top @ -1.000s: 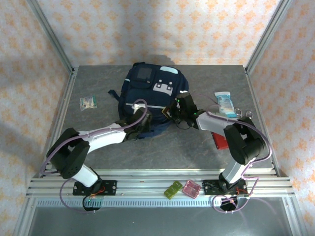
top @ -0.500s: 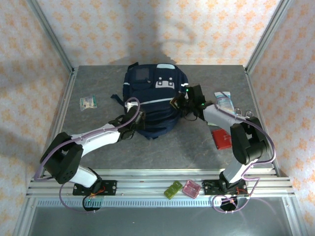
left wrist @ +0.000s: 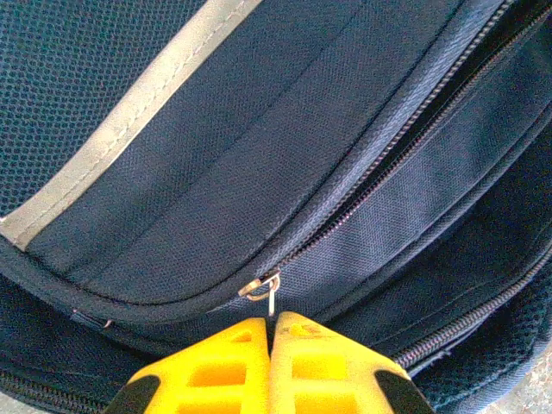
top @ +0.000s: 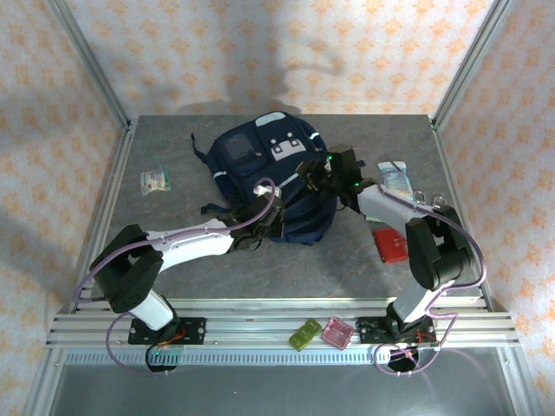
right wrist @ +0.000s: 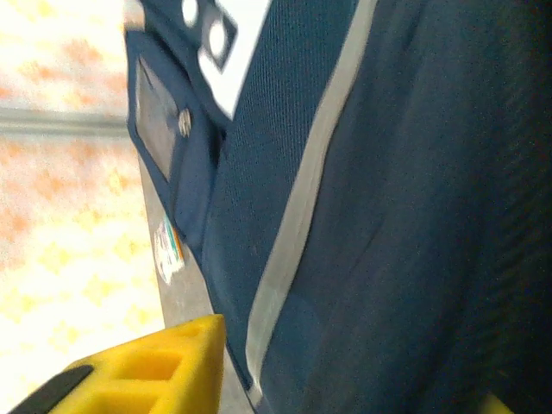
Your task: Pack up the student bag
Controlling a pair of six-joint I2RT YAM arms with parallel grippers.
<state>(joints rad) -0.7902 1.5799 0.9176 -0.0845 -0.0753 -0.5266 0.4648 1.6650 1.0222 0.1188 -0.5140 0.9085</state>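
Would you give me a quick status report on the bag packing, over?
Left hand shut on zipper pull. Right hand open at student bag. Zipper still open; nothing blocking it.

This was a robotics lab test cell: a grey table stood framed by bare aluminium posts at the upper left and upper right, with a slotted aluminium rail across the bottom. A left arm and a right arm were bolted to that rail, and orange-patterned wallpaper panels closed off the top and sides.
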